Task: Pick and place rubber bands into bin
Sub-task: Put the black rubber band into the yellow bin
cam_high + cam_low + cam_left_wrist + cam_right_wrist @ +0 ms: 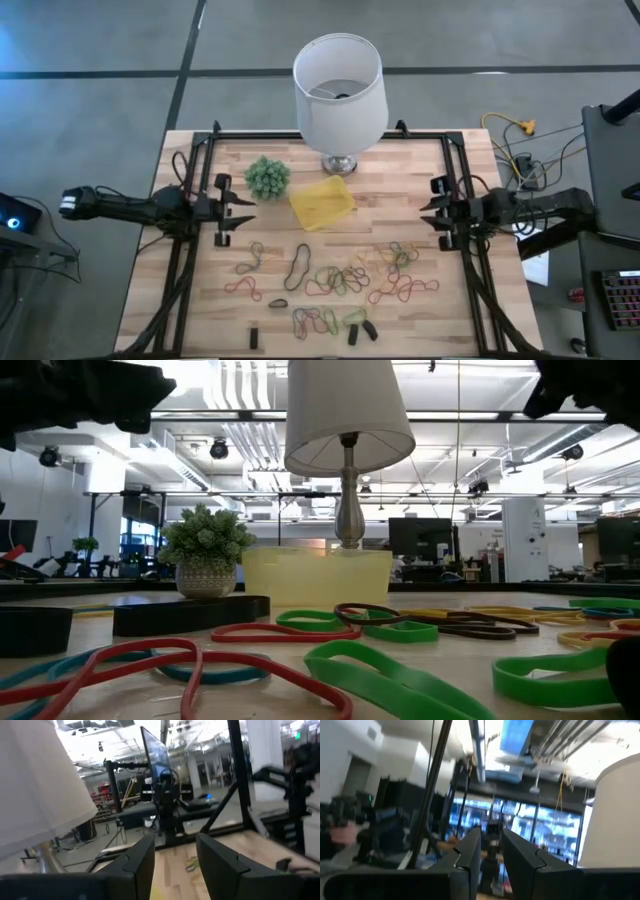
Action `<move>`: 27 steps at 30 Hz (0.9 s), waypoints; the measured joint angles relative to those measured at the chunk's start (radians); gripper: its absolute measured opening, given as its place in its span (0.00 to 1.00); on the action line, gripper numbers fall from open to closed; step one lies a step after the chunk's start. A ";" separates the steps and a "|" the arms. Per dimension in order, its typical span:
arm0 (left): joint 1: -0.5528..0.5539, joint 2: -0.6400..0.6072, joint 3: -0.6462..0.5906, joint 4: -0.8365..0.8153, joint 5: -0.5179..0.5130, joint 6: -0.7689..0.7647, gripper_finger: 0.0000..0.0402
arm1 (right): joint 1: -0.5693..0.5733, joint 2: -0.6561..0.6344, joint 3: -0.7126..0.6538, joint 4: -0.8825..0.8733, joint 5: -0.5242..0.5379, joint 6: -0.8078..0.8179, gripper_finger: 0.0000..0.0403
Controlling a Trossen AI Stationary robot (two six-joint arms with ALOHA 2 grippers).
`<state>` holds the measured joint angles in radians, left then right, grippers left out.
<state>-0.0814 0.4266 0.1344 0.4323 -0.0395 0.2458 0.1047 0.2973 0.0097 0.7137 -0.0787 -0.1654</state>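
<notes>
Both arms waiting at the edges, nothing picked yet.

Left end effector [243, 202] and right end effector [426, 208] are hanging parted, empty; bands [340, 281] are lying scattered on the desk [420, 165] near the bin [322, 203]. Best: target an isolated loop, pinching low.

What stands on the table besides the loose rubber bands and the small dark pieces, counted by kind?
White lamp: 1
Green ball plant: 1
Yellow bin: 1
Total: 3
</notes>
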 joint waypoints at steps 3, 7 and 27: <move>-0.002 0.038 0.013 -0.040 0.005 0.056 0.32 | 0.001 0.070 0.001 0.007 0.001 -0.027 0.18; -0.022 0.092 0.047 -0.166 0.007 0.083 0.32 | 0.000 0.145 0.042 0.008 0.007 -0.052 0.18; -0.323 0.860 0.423 -0.477 -0.299 -0.293 0.32 | 0.025 0.552 0.402 -0.545 0.194 -0.095 0.18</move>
<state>-0.4049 1.2867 0.5573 -0.0443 -0.3381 -0.0477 0.1301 0.8497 0.4121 0.1689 0.1158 -0.2599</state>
